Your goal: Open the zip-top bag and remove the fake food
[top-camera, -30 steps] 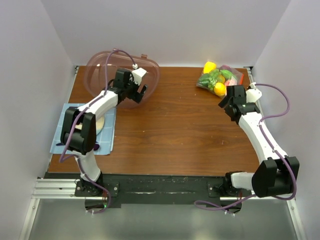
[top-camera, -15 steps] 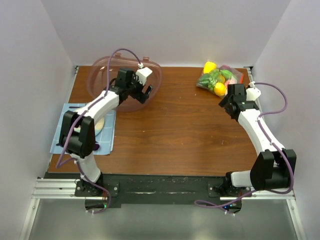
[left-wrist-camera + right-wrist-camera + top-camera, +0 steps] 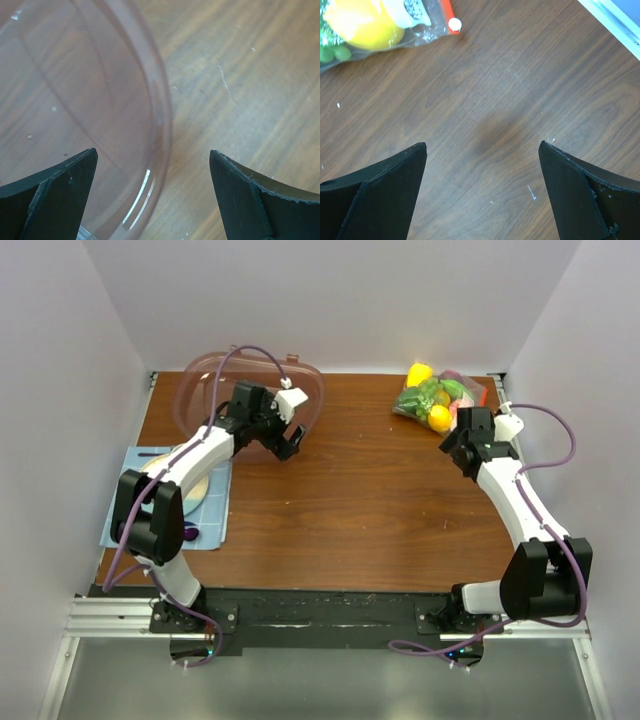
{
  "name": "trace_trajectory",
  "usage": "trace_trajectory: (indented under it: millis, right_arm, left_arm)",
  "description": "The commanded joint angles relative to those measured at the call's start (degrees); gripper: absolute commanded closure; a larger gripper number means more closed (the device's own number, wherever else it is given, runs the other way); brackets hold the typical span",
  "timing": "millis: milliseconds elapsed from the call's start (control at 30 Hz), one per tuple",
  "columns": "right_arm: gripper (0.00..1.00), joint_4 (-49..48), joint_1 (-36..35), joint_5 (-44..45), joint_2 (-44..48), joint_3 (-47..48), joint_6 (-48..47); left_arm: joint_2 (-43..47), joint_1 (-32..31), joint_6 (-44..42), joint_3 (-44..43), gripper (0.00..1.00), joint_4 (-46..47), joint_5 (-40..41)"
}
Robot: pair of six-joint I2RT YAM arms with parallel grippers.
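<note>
Top external view: the zip-top bag (image 3: pixel 468 390) lies at 1 o'clock on the counter (image 3: pixel 350 500), close to the far right corner, with the fake food (image 3: pixel 432 402) inside it. The bag appears unopened.

Right hand (image 3: pixel 455 445): just beside the bag, at its 5 o'clock, fingers spread wide, holding nothing. The right wrist view shows only bare counter between the fingers. The bag's corner and its red zip strip (image 3: pixel 447 12) sit at 11 o'clock of that frame.

Left hand (image 3: pixel 288 445): well apart from the bag, at 11 o'clock on the counter. It is wide and empty, and the rim of the pink tub (image 3: pixel 162 107) shows between its fingers.

Risks, as judged:
- The right hand could close on the bag's body rather than the strip, pinching food and dragging the whole load.
- A one-handed pull on thin film is likely to slide the bag toward the corner.
- The left hand could clip the tub rim when it departs.
</note>
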State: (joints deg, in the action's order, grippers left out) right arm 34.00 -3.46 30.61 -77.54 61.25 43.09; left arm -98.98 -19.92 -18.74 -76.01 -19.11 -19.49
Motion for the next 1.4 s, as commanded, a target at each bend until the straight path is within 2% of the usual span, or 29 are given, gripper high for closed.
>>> trace_trajectory:
  millis: [0,167,367,467,500,600,633,767,1000,1167,1367]
  right_arm:
    - [0.02,-2.5,1.5,2.9,-2.1,1.5,2.3]
    - [0.03,-3.4,3.0,3.6,-7.6,4.0,2.3]
    - [0.04,-4.4,5.2,2.6,-12.7,7.1,3.0]
    - [0.04,-6.1,6.1,2.5,-14.8,8.3,2.1]
    - [0.04,-7.1,6.4,1.3,-15.4,8.4,1.6]
    - [0.02,-11.8,7.9,-1.9,-16.1,7.1,0.5]
    - [0.02,-15.6,8.8,-3.2,-15.9,5.4,0.2]
    - [0.03,-25.1,12.6,-12.1,-17.2,1.9,1.0]
    - [0.07,-28.0,15.9,-21.1,-27.5,7.4,0.9]
    - [0.16,-31.5,16.5,-26.9,-33.2,10.1,1.0]
    - [0.22,-35.5,16.6,-29.0,-35.4,9.8,1.7]
  left_arm:
    - [1.5,-0.5,-4.8,-0.1,0.0,-2.4,-3.5]
    - [0.9,-1.0,-4.4,1.8,0.0,4.8,2.1]
    - [-4.5,-2.4,-6.5,0.1,0.0,5.5,4.3]
    - [-6.6,-3.7,-8.1,-0.8,0.24,3.7,2.3]
    - [-6.8,-4.2,-8.4,-1.3,0.37,3.0,1.9]
    - [-6.6,-6.6,-8.3,-1.2,0.52,2.0,0.7]
    - [-6.0,-8.4,-8.2,-1.1,0.54,1.7,0.6]
    - [-4.5,-13.1,-6.5,-0.7,0.57,0.0,1.5]
    - [0.8,-18.7,-0.3,1.6,0.61,-1.8,-1.3]
    - [5.5,-23.3,2.8,3.1,0.6,-4.3,-4.2]
    - [8.9,-28.1,9.2,3.3,0.58,-5.7,-15.4]
